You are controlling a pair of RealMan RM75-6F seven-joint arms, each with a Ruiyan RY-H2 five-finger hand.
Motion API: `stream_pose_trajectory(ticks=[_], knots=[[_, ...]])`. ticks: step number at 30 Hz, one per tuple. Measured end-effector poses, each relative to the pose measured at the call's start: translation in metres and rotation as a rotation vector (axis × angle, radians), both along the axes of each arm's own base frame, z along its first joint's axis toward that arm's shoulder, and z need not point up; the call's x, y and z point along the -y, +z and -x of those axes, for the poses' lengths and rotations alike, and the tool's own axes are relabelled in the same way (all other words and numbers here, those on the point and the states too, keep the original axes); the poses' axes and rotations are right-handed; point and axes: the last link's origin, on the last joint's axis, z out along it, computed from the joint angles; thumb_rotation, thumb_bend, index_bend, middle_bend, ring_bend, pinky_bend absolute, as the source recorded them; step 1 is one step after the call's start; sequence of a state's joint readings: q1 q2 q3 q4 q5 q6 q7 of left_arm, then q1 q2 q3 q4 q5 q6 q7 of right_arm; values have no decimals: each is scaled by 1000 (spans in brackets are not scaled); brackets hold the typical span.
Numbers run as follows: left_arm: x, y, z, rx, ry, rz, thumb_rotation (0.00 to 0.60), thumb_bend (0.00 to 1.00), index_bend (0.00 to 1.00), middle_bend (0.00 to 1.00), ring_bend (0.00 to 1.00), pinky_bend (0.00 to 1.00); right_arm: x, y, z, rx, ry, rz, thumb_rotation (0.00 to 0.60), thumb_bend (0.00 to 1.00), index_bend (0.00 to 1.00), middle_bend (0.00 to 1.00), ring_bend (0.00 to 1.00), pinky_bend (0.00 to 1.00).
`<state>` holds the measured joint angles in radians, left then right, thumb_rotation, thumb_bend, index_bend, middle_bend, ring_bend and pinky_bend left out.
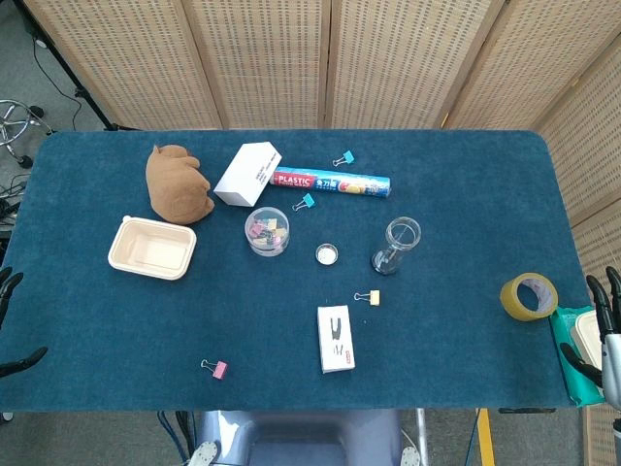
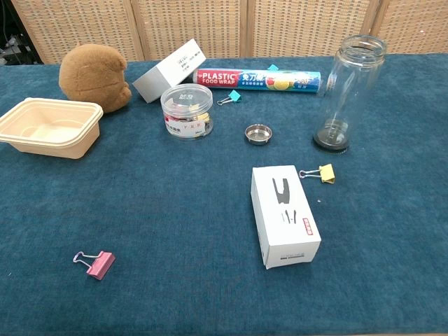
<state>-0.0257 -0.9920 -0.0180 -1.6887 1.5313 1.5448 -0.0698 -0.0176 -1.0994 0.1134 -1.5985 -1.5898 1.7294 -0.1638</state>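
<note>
Now both hands sit off the desk [image 1: 466, 320] edges, fingers spread, holding nothing: left hand [image 1: 8, 325] at lower left, right hand [image 1: 602, 325] at lower right. Just beside the right hand, up and left, lies the yellow tape roll [image 1: 529, 296]; the glass jar [image 1: 396, 245] stands further toward centre.

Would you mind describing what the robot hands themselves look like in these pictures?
Only the head view shows them, cut off at its edges. The left robot hand appears as slim black fingers at the left border. The right robot hand has black segmented fingers above a pale grey body at the right border. No cables, markings or sleeves are visible; the chest view shows neither.
</note>
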Motion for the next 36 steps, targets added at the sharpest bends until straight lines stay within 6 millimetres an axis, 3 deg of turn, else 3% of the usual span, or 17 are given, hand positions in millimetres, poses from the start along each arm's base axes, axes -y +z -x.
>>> stream_pose_trajectory(ticks=[7,13,22,26,36], knots=[[0,1,-3,-6,-13,-11,600,0,0,0,0,0,-1,-2,0,7,-7,-13,600,0,60,0,0,0],[-4,2,-5,-8,-16,-20,600,0,0,0,0,0,10,4,-13,19,25,-32,600,0,61,0,0,0],[-22,0,-11,-7,-25,-34,600,0,0,0,0,0,67,7,-70,-24,79,-111,600,0,82,0,0,0],[-23,0,-12,-6,-24,-38,600,0,0,0,0,0,99,1,-105,-37,107,-164,600,0,85,0,0,0],[-24,7,-11,21,-29,-48,600,0,0,0,0,0,149,-25,-166,40,88,-288,600,0,113,0,0,0]])
